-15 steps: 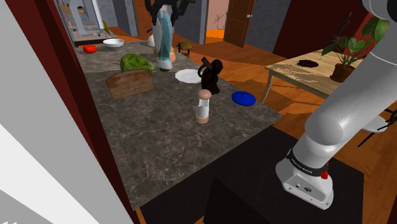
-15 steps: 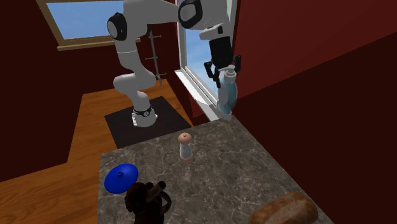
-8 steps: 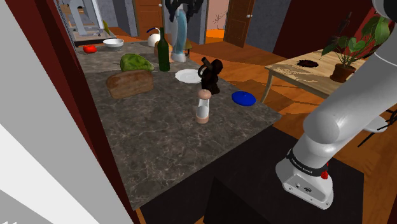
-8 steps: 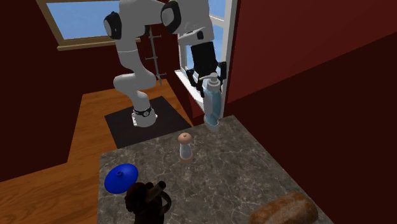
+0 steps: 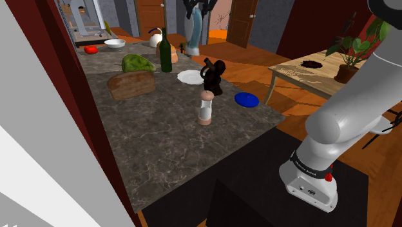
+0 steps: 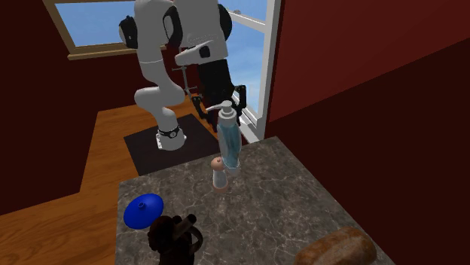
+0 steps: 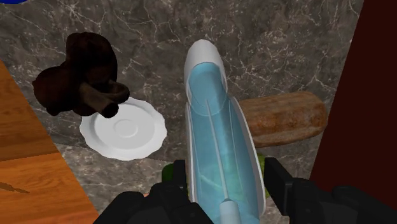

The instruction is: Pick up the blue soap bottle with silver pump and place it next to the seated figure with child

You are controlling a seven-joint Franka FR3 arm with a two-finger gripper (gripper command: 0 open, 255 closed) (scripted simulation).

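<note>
Soap bottle (image 7: 219, 140), pale blue with a silver pump, hangs clasped in the claw (image 7: 226, 184). The black fingers are clenched on its upper body just below the pump, one on each side. In the shoulder view the claw (image 5: 198, 6) and bottle (image 5: 192, 29) sit at the upper middle of the frame, well above the tabletop (image 5: 167, 148). The second exterior view puts the bottle (image 6: 230, 143) upright at centre, under the claw (image 6: 222, 113).

The step in hand looks like the carry toward the seated figure (image 7: 79, 76), a dark brown piece. To do it well, I would hold the bottle vertical and travel high. Only when its base is over bare stone beside the figure (image 5: 214, 76) should it come straight down. The grip should loosen only once the base rests flat, since a tall, narrow bottle will likely tip.

A white plate (image 7: 124, 130) touches the figure on the side facing the bottle, so setting down on its rim is the main risk. A bread loaf (image 7: 283, 118) lies on the bottle's other side. Lower centre in the shoulder view stands a shaker (image 5: 206, 108), with a blue disc (image 5: 246, 99) to its right. Both crowd the free spots near the figure. A green bottle (image 5: 166, 51) stands at upper centre, near the carried bottle's line.
</note>
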